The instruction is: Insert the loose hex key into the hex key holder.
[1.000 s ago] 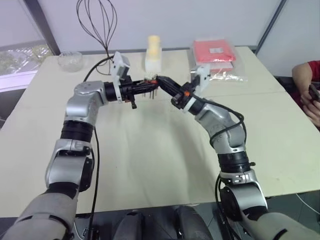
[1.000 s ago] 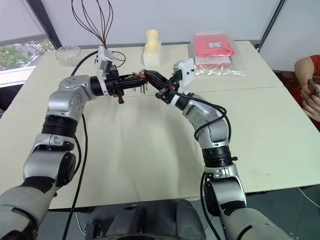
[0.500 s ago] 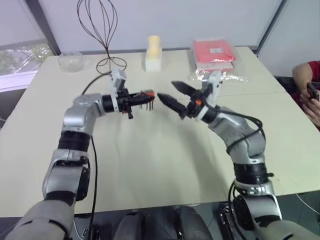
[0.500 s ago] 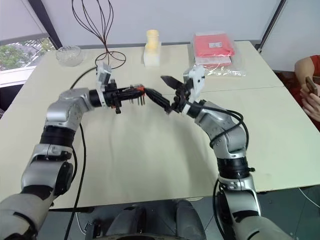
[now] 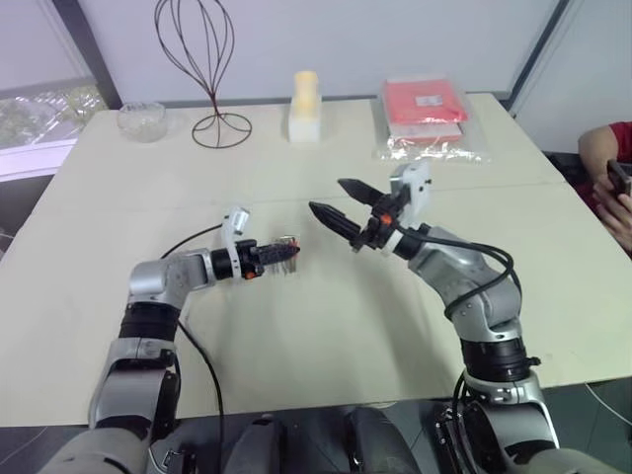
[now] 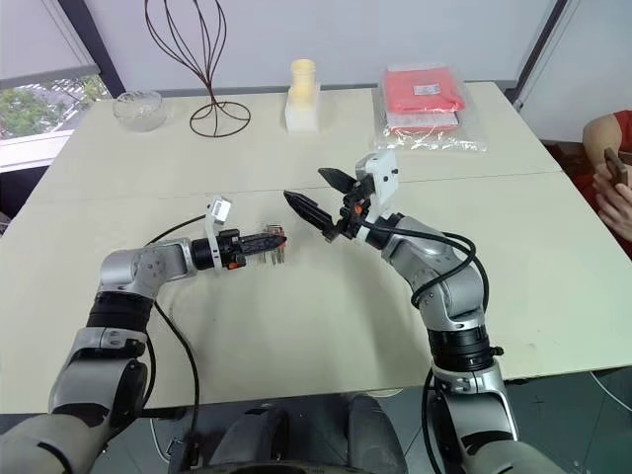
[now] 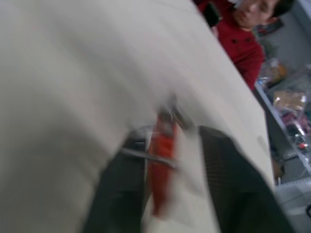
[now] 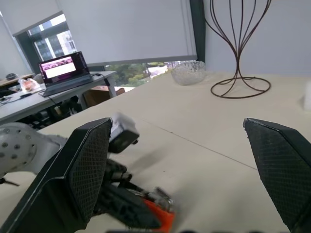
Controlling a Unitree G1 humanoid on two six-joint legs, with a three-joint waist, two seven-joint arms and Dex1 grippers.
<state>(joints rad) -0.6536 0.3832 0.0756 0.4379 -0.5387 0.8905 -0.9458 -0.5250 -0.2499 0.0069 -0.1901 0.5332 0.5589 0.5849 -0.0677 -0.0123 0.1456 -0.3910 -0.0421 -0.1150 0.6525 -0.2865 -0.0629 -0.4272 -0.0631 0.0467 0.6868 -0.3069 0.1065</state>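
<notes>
The red-orange hex key holder (image 5: 287, 249) lies low over the table with thin dark keys sticking out of it. My left gripper (image 7: 167, 145) is around it. In the left wrist view its fingers (image 7: 233, 184) stand apart, wider than the holder (image 7: 163, 160), with a gap on one side. I cannot pick out the loose hex key from the keys in the holder. My right gripper (image 5: 330, 197) hangs wide open and empty, above and to the right of the holder. In the right wrist view the holder (image 8: 158, 213) shows below it.
At the table's back stand a wire stand (image 5: 212, 59), a glass bowl (image 5: 140, 120), a pale yellow and white object (image 5: 305, 106) and a red packet in clear plastic (image 5: 425, 104). A person in red (image 5: 607, 178) sits at the right edge.
My left gripper has sunk from mid-air to the table with the holder, and its fingers have parted. My right gripper has opened wide, let go and drawn back a little.
</notes>
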